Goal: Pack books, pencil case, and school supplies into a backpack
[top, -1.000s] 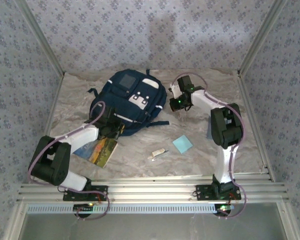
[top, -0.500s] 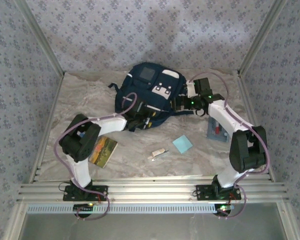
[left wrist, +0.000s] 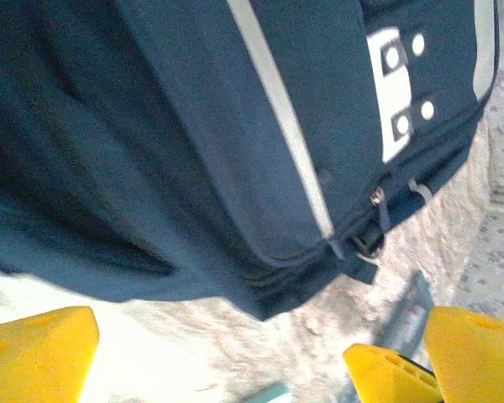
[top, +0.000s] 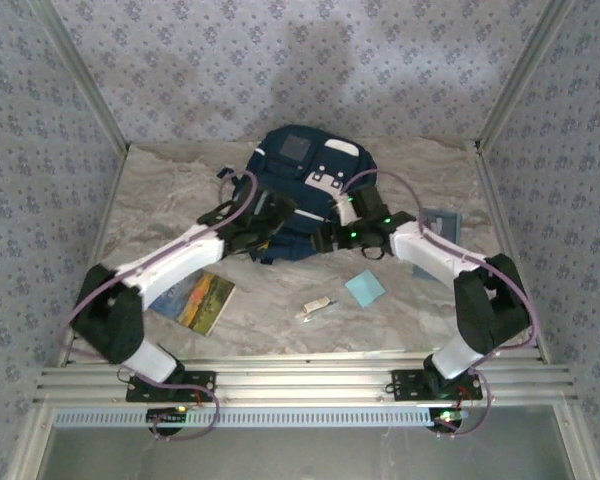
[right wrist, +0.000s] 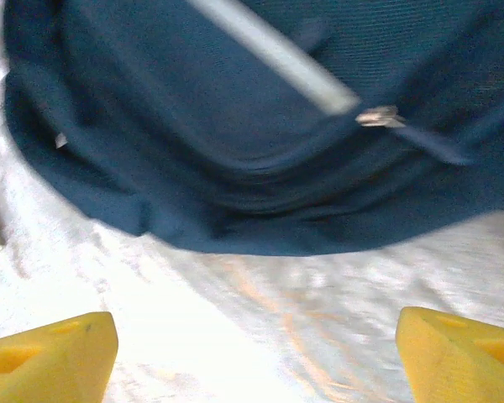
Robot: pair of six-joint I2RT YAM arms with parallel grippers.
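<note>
The navy backpack (top: pixel 302 175) lies at the back middle of the table, with white stripes and a grey patch on top. My left gripper (top: pixel 268 216) stands open by its near left edge, yellow fingers (left wrist: pixel 35 353) wide apart over bare table. My right gripper (top: pixel 330 237) is open at the near right edge, nothing between its fingers (right wrist: pixel 49 356). Both wrist views look at the backpack (left wrist: pixel 193 143) (right wrist: pixel 260 126) from close by. The book (top: pixel 196 300) lies front left. The light-blue pad (top: pixel 365 288) and white stick (top: pixel 315 308) lie in front. The grey pencil case (top: pixel 439 221) lies at the right.
Patterned walls enclose the table on three sides, with metal posts at the corners. An aluminium rail (top: pixel 300 380) runs along the near edge by the arm bases. The table surface (top: pixel 280 330) is a pale marbled sheet.
Both grippers have gone from shut to open. The backpack shifted back and to the right a second ago and now rests still. The pencil case has come into view at the right.
</note>
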